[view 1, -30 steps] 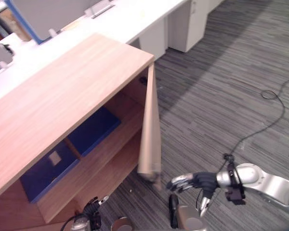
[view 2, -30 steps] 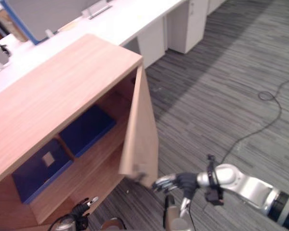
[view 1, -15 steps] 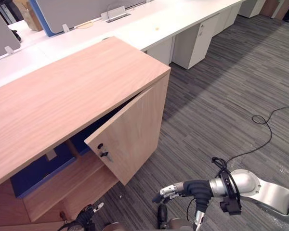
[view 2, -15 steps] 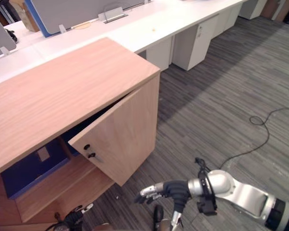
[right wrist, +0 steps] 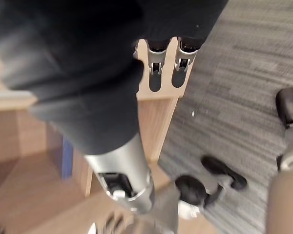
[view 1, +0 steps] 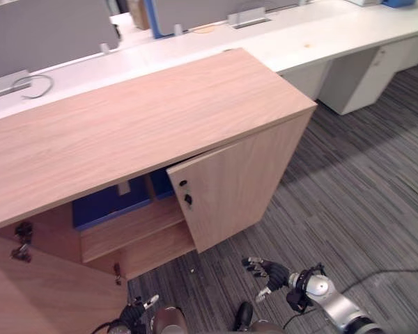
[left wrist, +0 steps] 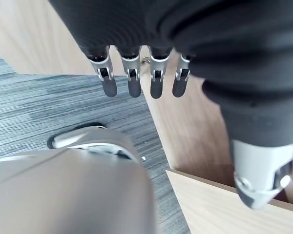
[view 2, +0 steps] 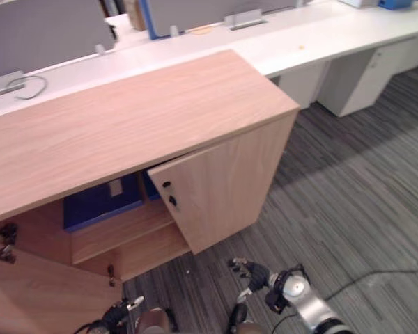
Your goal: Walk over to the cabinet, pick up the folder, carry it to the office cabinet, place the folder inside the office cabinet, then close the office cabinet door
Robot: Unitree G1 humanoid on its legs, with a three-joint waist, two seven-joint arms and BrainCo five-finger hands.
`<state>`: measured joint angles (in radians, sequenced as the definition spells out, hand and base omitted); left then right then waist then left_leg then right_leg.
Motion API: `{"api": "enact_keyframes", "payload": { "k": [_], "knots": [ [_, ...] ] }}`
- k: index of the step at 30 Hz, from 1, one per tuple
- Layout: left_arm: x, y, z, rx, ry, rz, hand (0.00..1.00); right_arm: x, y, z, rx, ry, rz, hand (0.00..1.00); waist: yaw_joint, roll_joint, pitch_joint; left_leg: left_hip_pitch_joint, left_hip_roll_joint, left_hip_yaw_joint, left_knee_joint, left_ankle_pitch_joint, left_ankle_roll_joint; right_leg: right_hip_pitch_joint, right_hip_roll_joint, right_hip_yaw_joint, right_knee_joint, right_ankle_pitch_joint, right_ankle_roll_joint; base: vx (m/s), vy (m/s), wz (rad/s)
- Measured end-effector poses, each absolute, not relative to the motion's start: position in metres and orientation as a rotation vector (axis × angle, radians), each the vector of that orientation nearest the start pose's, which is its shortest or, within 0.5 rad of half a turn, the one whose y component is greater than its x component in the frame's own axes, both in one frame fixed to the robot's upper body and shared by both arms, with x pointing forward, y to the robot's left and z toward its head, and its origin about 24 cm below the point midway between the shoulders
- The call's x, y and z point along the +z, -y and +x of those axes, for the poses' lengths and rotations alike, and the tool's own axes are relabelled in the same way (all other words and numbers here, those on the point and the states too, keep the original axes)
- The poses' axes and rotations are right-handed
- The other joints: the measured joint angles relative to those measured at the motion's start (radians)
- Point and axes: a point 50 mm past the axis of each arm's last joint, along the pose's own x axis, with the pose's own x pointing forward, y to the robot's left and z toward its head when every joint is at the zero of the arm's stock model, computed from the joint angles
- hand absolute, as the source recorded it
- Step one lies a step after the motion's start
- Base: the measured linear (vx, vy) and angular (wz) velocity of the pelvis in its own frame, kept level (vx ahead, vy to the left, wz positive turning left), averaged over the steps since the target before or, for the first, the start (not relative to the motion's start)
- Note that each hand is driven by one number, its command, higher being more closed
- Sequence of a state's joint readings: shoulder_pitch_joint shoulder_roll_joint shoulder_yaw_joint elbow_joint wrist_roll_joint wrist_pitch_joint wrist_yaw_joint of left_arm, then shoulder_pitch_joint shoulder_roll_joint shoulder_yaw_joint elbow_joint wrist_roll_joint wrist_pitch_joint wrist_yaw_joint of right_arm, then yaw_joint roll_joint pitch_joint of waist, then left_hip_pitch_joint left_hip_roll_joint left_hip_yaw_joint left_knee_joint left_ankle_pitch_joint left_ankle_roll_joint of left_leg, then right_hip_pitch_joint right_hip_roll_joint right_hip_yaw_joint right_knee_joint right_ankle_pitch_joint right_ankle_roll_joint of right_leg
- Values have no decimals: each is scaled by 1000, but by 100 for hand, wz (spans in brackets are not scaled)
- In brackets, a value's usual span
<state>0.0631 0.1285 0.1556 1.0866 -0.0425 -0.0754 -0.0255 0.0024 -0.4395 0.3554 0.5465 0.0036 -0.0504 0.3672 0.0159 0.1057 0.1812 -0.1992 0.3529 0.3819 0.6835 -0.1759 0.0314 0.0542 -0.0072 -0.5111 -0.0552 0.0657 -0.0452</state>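
The wooden office cabinet (view 1: pixel 125 132) stands before me. Its right door (view 1: pixel 237 181) is swung most of the way shut, still ajar, with a small lock (view 1: pixel 186 198) near its free edge. Its left door (view 1: pixel 42 285) stands wide open at the lower left. A blue folder (view 1: pixel 104 205) lies inside on the upper shelf, partly hidden by the right door. My right hand (view 1: pixel 268 273) hangs low above the carpet, just below and apart from the right door, fingers relaxed and holding nothing (right wrist: pixel 158 73). My left hand (view 1: pixel 141 306) hangs open by the left door (left wrist: pixel 132 78).
A long white desk (view 1: pixel 320 35) with grey partition screens runs behind the cabinet. A white drawer unit (view 1: pixel 362 76) stands under it at the right. Grey striped carpet (view 1: pixel 362 209) stretches to the right of the cabinet.
The right door has swung from edge-on to nearly shut. My right hand has come off the door's edge and dropped lower. The camera has turned, bringing the left door into view.
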Motion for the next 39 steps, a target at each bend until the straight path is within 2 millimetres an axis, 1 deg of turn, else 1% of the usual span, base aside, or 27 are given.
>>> {"api": "enact_keyframes", "payload": {
  "k": [1,2,3,4,5,6,7,9,11,13,14,16,17,18,19,20,21,23,24,26,28,29,30,31,33,36,39],
  "knots": [
    [-158,-216,97,223,-1059,-17,0,-83,200,192,518,-664,-405,0,-1,8,-5,-1,1,23,20,-14,3,-3,-4,-25,10,-7,0,96,121,124],
    [-158,-213,97,217,-1059,-11,0,-92,206,186,387,-689,-383,0,-5,28,-8,-12,-3,55,-19,-5,-10,-1,-15,-87,44,-34,19,78,116,129],
    [-157,-212,99,216,-1051,-7,0,-97,209,182,327,-714,-367,0,-7,25,-6,-9,-28,56,-64,1,-18,-4,-27,-115,62,-46,29,29,88,192],
    [-155,-209,104,215,-1024,-8,0,-108,217,171,220,-775,-319,0,-9,10,-9,18,-96,47,-199,16,-30,-3,-59,-173,51,-49,31,-8,108,199],
    [-154,-208,107,214,-1019,-6,0,-120,220,159,114,-847,-260,0,-3,-2,-8,46,-124,91,-248,-16,-2,8,-87,-249,41,-38,29,-19,94,190],
    [-156,-208,103,218,-1034,-5,0,-125,222,153,71,-876,-237,0,-1,-1,-9,53,-114,123,-244,-25,-1,16,-92,-283,43,-35,33,5,130,198],
    [-157,-209,96,227,-1060,0,0,-136,221,141,-28,-950,-184,0,-2,-4,3,79,-146,129,-313,23,-22,46,-125,-366,74,-47,53,14,91,151],
    [-158,-209,95,229,-1063,2,0,-144,218,130,-73,-1005,-152,0,-1,-11,6,82,-182,93,-356,47,-16,57,-148,-412,91,-54,64,-5,101,119],
    [-159,-209,88,232,-1082,1,0,-152,215,118,-151,-1064,-78,0,1,-29,0,132,-272,35,-529,135,-8,70,-186,-476,95,-55,73,22,101,94],
    [-160,-209,83,234,-1095,2,0,-155,218,111,-228,-1091,-15,0,2,-33,-2,210,-333,-13,-728,239,-6,87,-201,-519,98,-51,86,61,106,73],
    [-161,-209,81,235,-1099,2,0,-156,219,109,-254,-1099,13,0,0,-32,-4,230,-342,-35,-776,265,-3,96,-200,-538,101,-52,88,70,71,71],
    [-161,-211,81,240,-1104,3,0,-157,219,107,-290,-1113,55,0,3,-45,0,236,-351,-67,-776,266,-4,115,-220,-572,138,-65,103,58,43,53],
    [-162,-212,78,242,-1114,8,0,-157,220,106,-311,-1114,67,0,3,-51,-4,236,-360,-90,-776,267,-3,113,-258,-587,212,-98,105,43,85,55],
    [-162,-213,78,237,-1116,15,0,-157,222,106,-330,-1112,73,0,-1,-54,-5,236,-371,-119,-777,264,8,107,-300,-574,309,-128,88,37,118,65],
    [-162,-212,78,227,-1117,23,0,-157,224,106,-342,-1111,84,0,-6,-53,-6,237,-376,-139,-776,263,18,98,-323,-530,365,-139,70,-1,155,95],
    [-161,-213,79,198,-1115,62,0,-158,224,101,-370,-1115,121,0,-13,-58,-9,239,-387,-189,-776,264,31,69,-355,-377,463,-152,34,-18,161,137],
    [-160,-213,83,167,-1107,94,0,-159,224,98,-386,-1118,142,0,-20,-65,-9,243,-395,-259,-771,272,46,11,-339,-107,529,-188,16,-18,121,147],
    [-159,-215,86,163,-1099,107,0,-159,222,96,-396,-1120,164,0,-24,-74,-12,235,-398,-324,-769,282,48,-5,-272,122,516,-247,39,5,-13,136],
    [-158,-217,89,166,-1091,112,0,-162,220,90,-418,-1135,194,0,-24,-82,-11,235,-407,-399,-769,294,43,-7,-209,316,512,-283,72,3,-87,144],
    [-157,-219,90,177,-1084,110,0,-164,217,83,-467,-1147,262,0,-25,-97,-17,236,-422,-469,-769,304,32,-6,-169,451,504,-307,101,-36,-121,146],
    [-157,-223,87,208,-1083,100,0,-166,212,80,-468,-1160,282,0,-22,-128,-25,233,-445,-506,-773,311,18,-2,-175,475,420,-288,106,-69,-118,91],
    [-157,-226,84,247,-1086,80,0,-167,209,77,-472,-1168,295,0,-10,-143,-28,229,-449,-510,-775,311,9,17,-188,471,380,-312,143,-47,-114,25],
    [-158,-227,81,268,-1089,66,0,-168,208,77,-484,-1167,311,0,2,-145,-38,218,-446,-503,-775,312,4,20,-186,465,346,-320,147,-47,-181,-2],
    [-159,-225,78,302,-1095,34,0,-167,207,79,-488,-1158,320,0,7,-136,-39,203,-432,-498,-775,316,-10,31,-172,449,294,-325,148,-48,-206,-2],
    [-160,-226,74,319,-1108,25,0,-168,207,75,-511,-1159,340,0,-4,-132,-43,200,-410,-512,-775,331,-32,50,-151,416,271,-319,142,-35,-225,25],
    [-159,-230,77,337,-1094,20,0,-170,209,58,-540,-1194,341,0,-1,-155,-38,198,-402,-569,-776,344,-61,110,-127,345,214,-306,132,34,-131,57],
    [-158,-232,77,354,-1091,10,0,-170,209,56,-541,-1198,343,0,6,-162,-36,197,-403,-591,-775,349,-66,138,-117,324,196,-298,139,52,-52,33]
  ]
}}
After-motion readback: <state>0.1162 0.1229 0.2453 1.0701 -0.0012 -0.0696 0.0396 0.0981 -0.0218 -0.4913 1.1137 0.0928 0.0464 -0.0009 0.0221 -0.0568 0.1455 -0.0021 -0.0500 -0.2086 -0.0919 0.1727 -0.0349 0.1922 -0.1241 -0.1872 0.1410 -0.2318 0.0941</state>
